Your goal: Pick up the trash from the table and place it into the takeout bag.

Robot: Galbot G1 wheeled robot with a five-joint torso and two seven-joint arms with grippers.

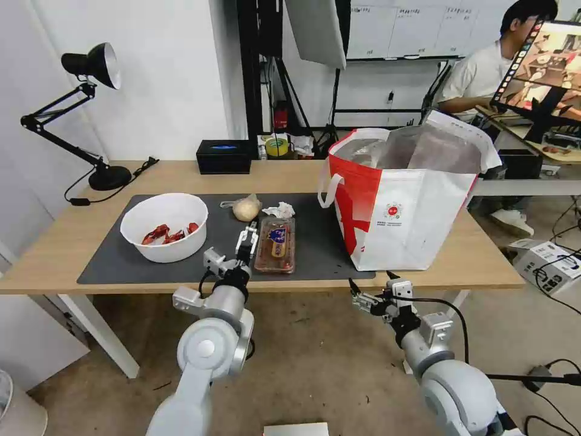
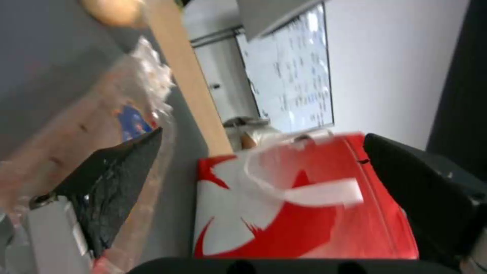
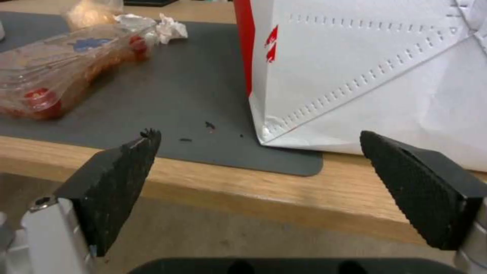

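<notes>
On the dark grey mat (image 1: 315, 242) of the table (image 1: 72, 236) stand a white bowl (image 1: 164, 227) with red shell scraps, a clear tray (image 1: 275, 245) with leftovers, a bagged beige bun (image 1: 246, 208) and a crumpled tissue (image 1: 279, 210). The takeout bag (image 1: 405, 200) stands open at the mat's right end. My left gripper (image 1: 247, 235) is open well above the mat at the tray's left edge; one finger (image 2: 116, 179) overlaps the tray (image 2: 76, 125). My right gripper (image 1: 358, 298) hangs open just above the table's front edge, facing the bag (image 3: 365, 68).
A black desk lamp (image 1: 91, 109) stands at the table's back left and a black box (image 1: 224, 156) at the back middle. Tripods and a desk with a monitor lie behind. Cables and a white box (image 1: 548, 263) are on the floor to the right.
</notes>
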